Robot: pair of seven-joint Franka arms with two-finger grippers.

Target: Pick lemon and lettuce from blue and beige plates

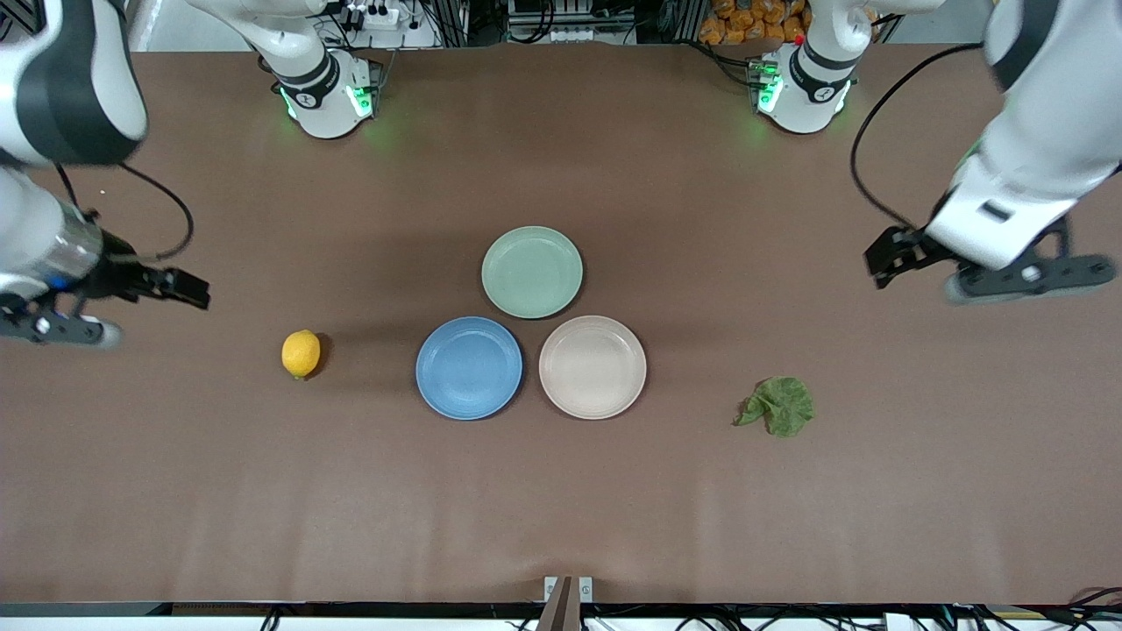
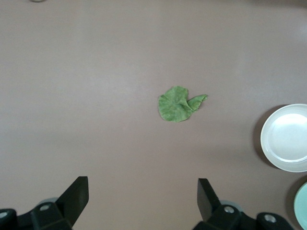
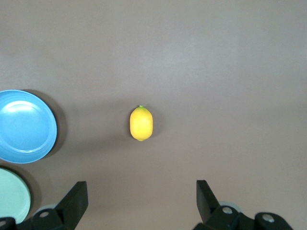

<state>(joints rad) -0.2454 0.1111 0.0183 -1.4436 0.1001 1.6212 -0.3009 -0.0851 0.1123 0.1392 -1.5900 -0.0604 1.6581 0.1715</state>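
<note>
The lemon (image 1: 301,353) lies on the bare table toward the right arm's end, beside the empty blue plate (image 1: 469,368); it also shows in the right wrist view (image 3: 141,123). The lettuce (image 1: 778,405) lies on the table toward the left arm's end, beside the empty beige plate (image 1: 592,366), and shows in the left wrist view (image 2: 178,103). My right gripper (image 1: 175,287) (image 3: 141,199) is open and empty, up over the table's end near the lemon. My left gripper (image 1: 894,254) (image 2: 143,196) is open and empty, up over the table near the lettuce.
An empty pale mint-green plate (image 1: 532,272) sits farther from the front camera than the blue and beige plates, touching close to both. The two arm bases (image 1: 329,96) (image 1: 802,88) stand at the table's back edge.
</note>
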